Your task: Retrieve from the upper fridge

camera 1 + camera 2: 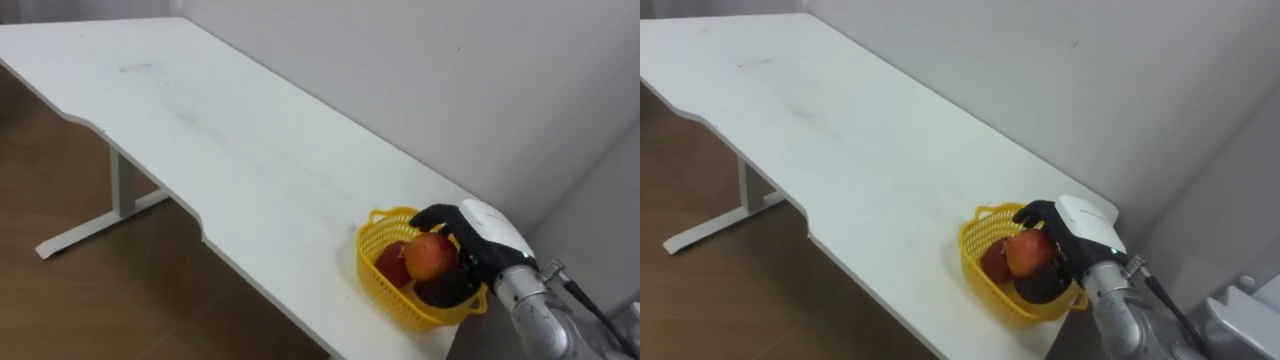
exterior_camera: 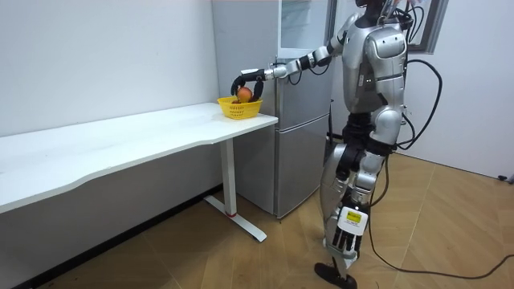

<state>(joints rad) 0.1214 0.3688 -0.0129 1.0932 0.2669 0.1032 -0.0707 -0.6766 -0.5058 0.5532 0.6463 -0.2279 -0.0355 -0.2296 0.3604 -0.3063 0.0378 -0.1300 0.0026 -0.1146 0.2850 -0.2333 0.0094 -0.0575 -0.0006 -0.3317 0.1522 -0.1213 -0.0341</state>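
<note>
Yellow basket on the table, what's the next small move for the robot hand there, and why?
The right robot hand is curled round a red-orange fruit at the top of the yellow basket, which rests on the white table near its end. So it should probably loosen its grip and release the fruit there.

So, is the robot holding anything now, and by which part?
Its right hand is curled round a red-orange fruit at the top of the yellow basket on the table.
</note>
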